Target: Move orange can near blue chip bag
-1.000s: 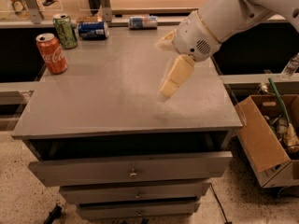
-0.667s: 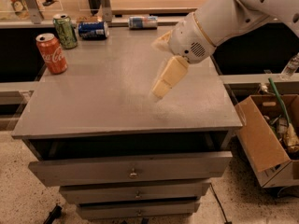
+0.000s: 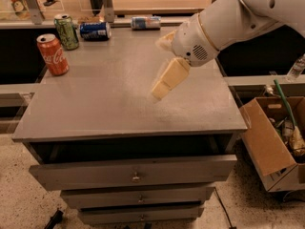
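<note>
1 gripper (image 3: 161, 68) over tbl (image 3: 95, 106) ctr, jaws apart

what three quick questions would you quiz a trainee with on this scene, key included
1. True or false: the claw is touching the orange can.
2. Multiple choice: the blue can is (A) upright, (B) lying on its side, (C) stacked on another can.
3. Fill in: the can standing closest to the orange can is the ____ can.

Key
1. False. The claw hangs over the middle of the table, well apart from the orange can at the left edge.
2. B.
3. The green can, upright just behind it.
</note>
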Motion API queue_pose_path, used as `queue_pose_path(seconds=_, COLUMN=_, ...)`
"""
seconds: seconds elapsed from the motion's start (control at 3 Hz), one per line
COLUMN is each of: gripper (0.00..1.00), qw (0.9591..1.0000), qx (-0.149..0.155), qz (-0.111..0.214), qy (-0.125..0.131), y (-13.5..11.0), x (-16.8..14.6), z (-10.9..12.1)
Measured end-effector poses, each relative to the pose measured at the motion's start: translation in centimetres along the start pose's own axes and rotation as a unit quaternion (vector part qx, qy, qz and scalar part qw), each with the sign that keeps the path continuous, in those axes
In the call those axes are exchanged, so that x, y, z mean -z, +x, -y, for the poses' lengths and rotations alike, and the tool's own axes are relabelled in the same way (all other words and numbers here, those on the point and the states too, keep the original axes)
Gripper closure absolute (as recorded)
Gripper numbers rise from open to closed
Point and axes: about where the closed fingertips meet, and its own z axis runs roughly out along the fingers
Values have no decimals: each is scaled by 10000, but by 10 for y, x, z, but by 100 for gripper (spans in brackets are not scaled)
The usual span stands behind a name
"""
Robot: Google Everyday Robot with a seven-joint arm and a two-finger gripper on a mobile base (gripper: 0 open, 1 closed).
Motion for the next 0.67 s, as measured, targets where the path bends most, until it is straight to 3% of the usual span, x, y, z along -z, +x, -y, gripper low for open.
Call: queue_pose_path(seconds=0.67, gripper=0, qw=9998, qx=-87, qz=82, qy=169, y=-8, x=-18, z=15)
